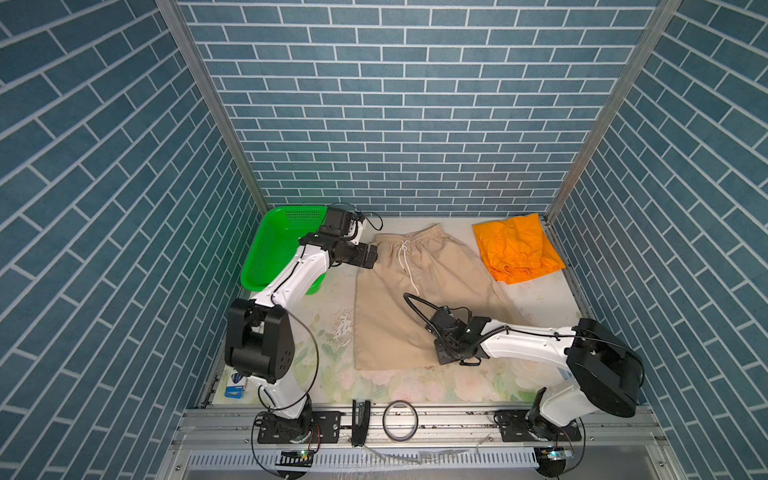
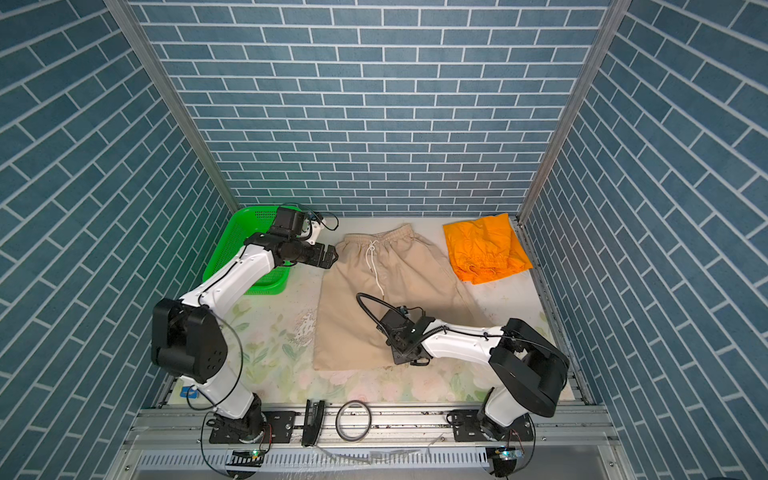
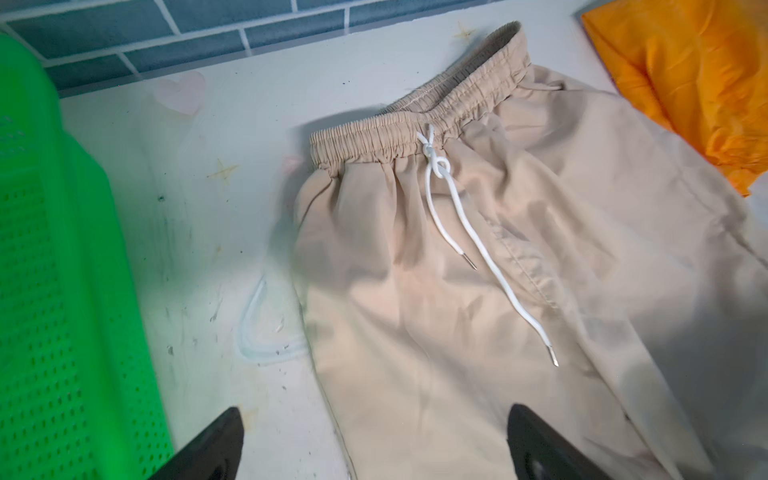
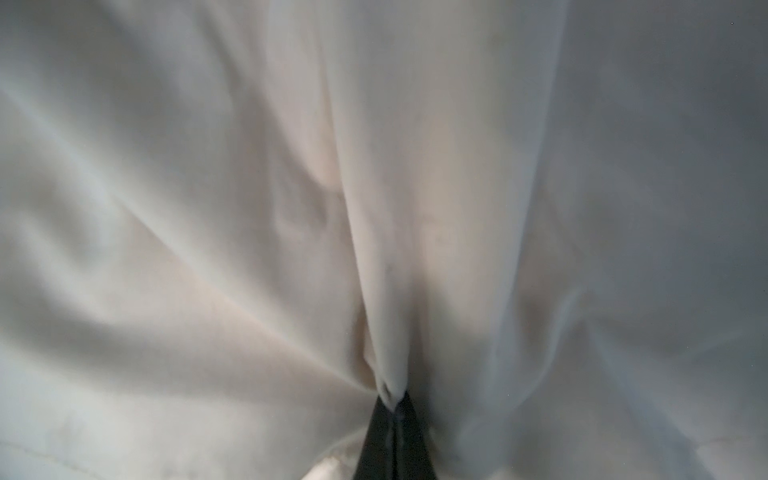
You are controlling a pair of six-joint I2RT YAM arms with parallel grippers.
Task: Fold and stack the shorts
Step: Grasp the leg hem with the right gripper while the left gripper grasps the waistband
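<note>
Two shorts and one green basket (image 1: 270, 241) on the worktop (image 1: 536, 303); the beige pair (image 1: 407, 299) lies flat in the middle, long axis front to back, waistband toward the rear wall; the orange pair (image 1: 515, 247) sits folded far right; left fingers (image 3: 216, 446) spread beside the beige waistband; right fingers (image 4: 409, 436) pressed together, pinching beige cloth near the hem.

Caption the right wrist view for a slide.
Right end effector shut, pinching a ridge of pale beige cloth shorts.

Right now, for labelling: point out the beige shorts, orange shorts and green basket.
beige shorts (image 1: 432, 266), in a top view, front panel
orange shorts (image 1: 517, 247), in a top view, crumpled middle
green basket (image 1: 270, 237), in a top view, left wall
</note>
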